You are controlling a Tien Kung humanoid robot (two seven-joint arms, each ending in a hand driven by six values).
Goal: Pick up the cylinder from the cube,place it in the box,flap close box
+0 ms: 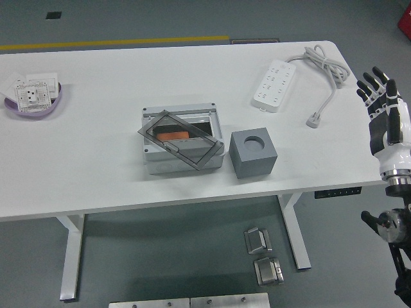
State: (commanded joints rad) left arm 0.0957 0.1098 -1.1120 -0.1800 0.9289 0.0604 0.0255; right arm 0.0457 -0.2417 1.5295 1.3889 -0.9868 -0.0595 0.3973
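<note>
White table [96, 167] on white legs [72, 256], grey floor [160, 256], yellow floor line [115, 42] far side, metal plates [189, 301] near edge.

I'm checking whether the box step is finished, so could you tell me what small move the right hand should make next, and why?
Probably keep drawing the right hand away to the right, clear of the table. The cube's round hole looks empty and an orange object lies inside the box, and the flap rests askew across the opening, while the hand hovers open past the table's right edge.
</note>
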